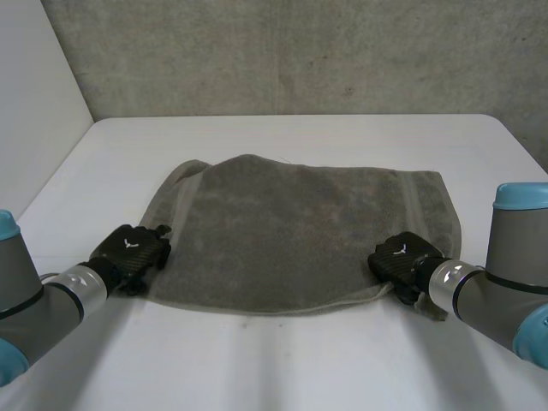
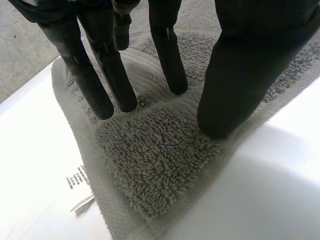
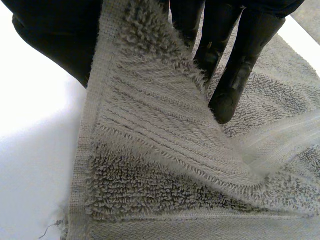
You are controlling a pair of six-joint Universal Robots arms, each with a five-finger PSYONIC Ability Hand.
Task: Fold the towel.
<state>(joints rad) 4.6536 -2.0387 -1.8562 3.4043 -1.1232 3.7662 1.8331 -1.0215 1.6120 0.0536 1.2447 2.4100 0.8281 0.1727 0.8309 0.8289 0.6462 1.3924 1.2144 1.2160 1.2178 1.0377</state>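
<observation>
A grey towel (image 1: 291, 231) lies folded over on the white table (image 1: 300, 137), its open edge toward me. My left hand (image 1: 130, 248) rests at the towel's near left corner. In the left wrist view its straight fingers (image 2: 110, 80) and thumb (image 2: 240, 75) stand spread, tips pressing down on the towel (image 2: 160, 165) without gripping it. My right hand (image 1: 401, 257) is at the near right corner. In the right wrist view the towel's hemmed corner (image 3: 150, 140) runs up between the thumb (image 3: 55, 35) and the fingers (image 3: 235, 75), pinched there and raised off the layer beneath.
A white care label (image 2: 75, 182) sticks out from under the towel's edge beside my left hand. Bare table surrounds the towel on all sides. A grey wall (image 1: 300, 51) stands behind the table's far edge.
</observation>
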